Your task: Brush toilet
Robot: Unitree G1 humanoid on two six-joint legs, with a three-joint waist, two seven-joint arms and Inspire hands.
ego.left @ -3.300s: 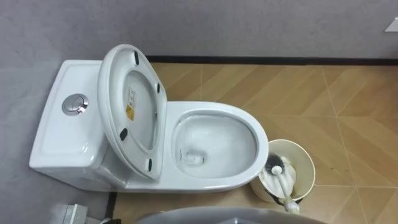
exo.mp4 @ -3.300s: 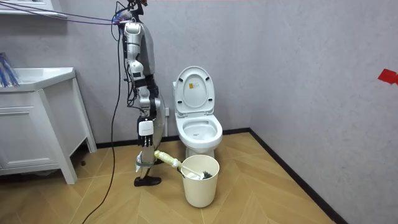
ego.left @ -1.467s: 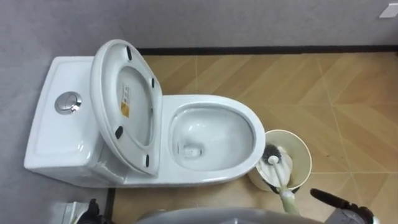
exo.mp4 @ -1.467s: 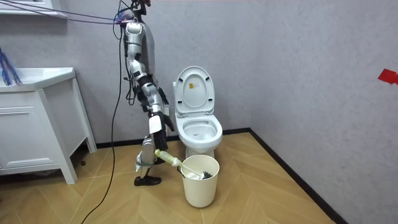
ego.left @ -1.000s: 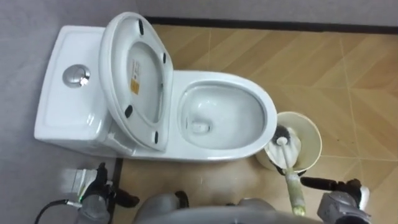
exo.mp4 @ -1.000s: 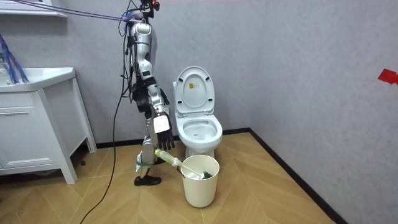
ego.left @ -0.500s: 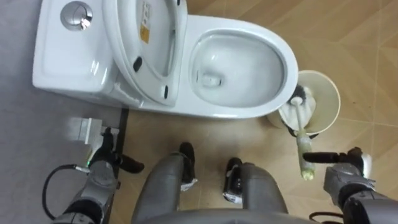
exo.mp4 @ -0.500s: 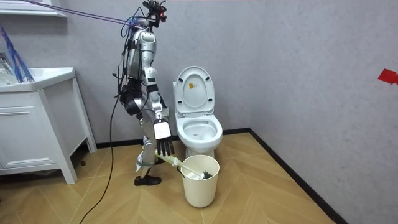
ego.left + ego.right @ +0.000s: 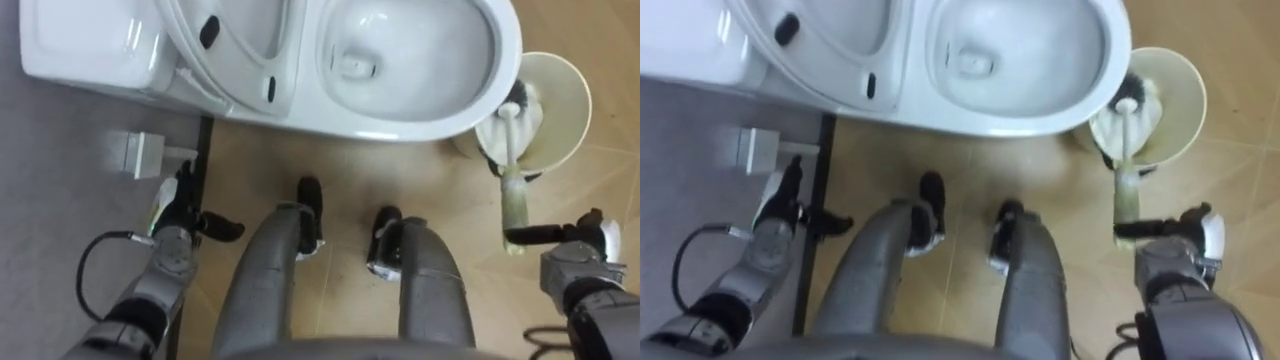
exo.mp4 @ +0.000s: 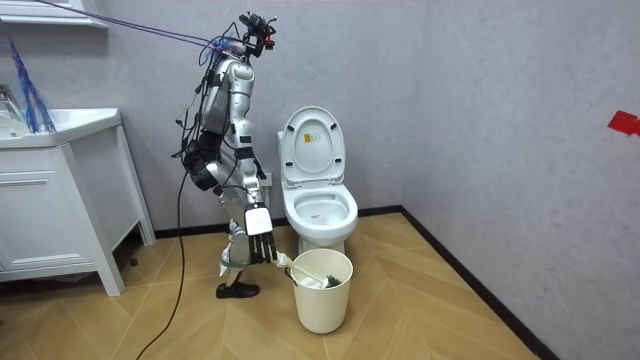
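The white toilet (image 9: pixel 430 118) has its seat and lid (image 9: pixel 235 55) raised and its bowl uncovered. At its right stands a cream bin (image 9: pixel 572 110) with the toilet brush in it. The brush's dark head (image 9: pixel 517 95) rests inside, and its pale handle (image 9: pixel 513 195) leans out over the rim towards me. My right hand (image 9: pixel 575 265) hangs open just right of the handle's end, its thumb reaching across the handle. My left hand (image 9: pixel 172 245) hangs open by the wall, low on the left. In the room view I stand bent forward beside the toilet (image 10: pixel 318 210).
A small white box (image 9: pixel 140 155) sits low on the grey wall by the toilet's base. In the room view a white vanity cabinet (image 10: pixel 60 200) stands at the left. Wooden floor spreads to the right of the bin (image 10: pixel 322 295).
I have bent forward, so the eye view now looks down past the toilet's front. My right hand still hangs low by the brush handle's end.
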